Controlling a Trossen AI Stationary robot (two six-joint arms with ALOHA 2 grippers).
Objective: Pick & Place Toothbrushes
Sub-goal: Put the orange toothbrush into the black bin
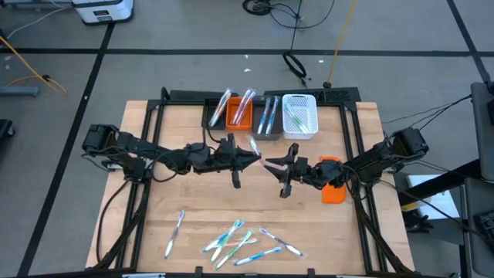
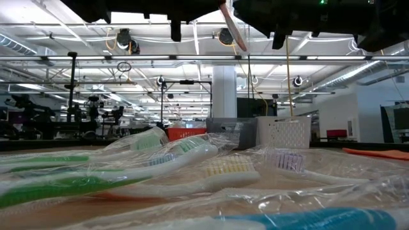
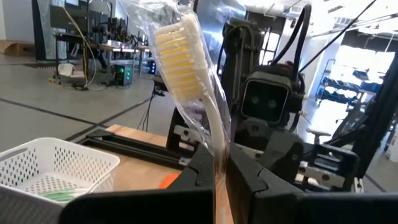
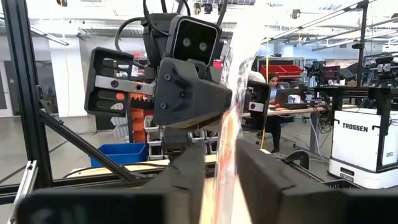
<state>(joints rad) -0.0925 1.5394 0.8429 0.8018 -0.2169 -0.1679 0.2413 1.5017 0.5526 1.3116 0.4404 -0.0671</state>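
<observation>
Plastic-wrapped toothbrushes (image 2: 128, 169) with green, white and blue handles are lying nearest the low camera, waiting on the wooden table (image 1: 154, 232). Above mid-table a wrapped toothbrush with yellow bristles (image 3: 180, 68) is passing between arms. It could slip or twist if the slick wrapper slides. The left gripper (image 3: 221, 177) is clamping its handle; the right gripper (image 4: 221, 168) is standing slightly parted around it.

One camera looks straight down on my table (image 1: 193, 193); one sits level, close; my wrist cameras face each other.
</observation>
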